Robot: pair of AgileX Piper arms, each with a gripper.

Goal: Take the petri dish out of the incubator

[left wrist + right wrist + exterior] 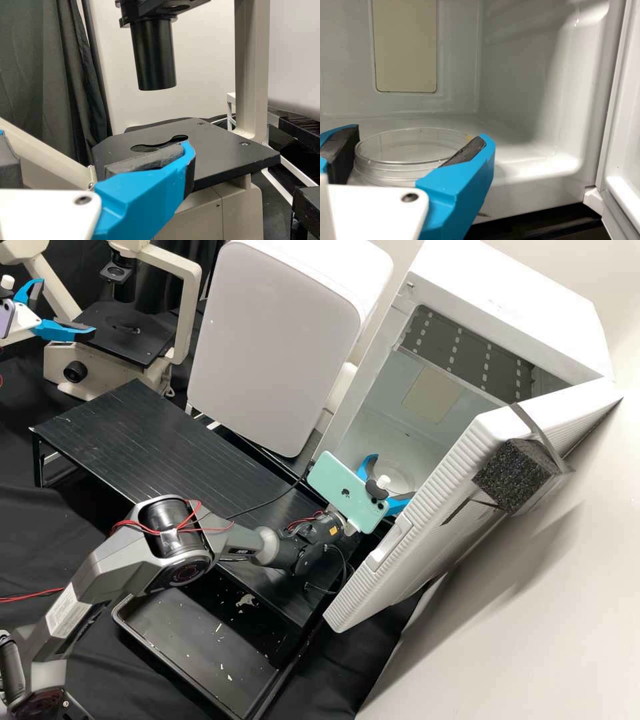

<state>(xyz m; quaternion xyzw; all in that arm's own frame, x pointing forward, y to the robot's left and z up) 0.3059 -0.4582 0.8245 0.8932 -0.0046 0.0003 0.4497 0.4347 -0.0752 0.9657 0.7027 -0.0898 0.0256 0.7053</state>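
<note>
Now, petri dish, between fingers of right end effector

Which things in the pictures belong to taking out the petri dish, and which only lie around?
For the job: petri dish; open incubator; right gripper, open around the dish.
Not for it: microscope; left gripper near it; white cabinet; dark foam block.

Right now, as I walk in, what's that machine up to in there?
The right gripper is at a clear petri dish on the floor of the white incubator, whose door is open. I can't tell whether it has a hold yet; the dish is still to be taken out. The left gripper is open beside the microscope.
</note>
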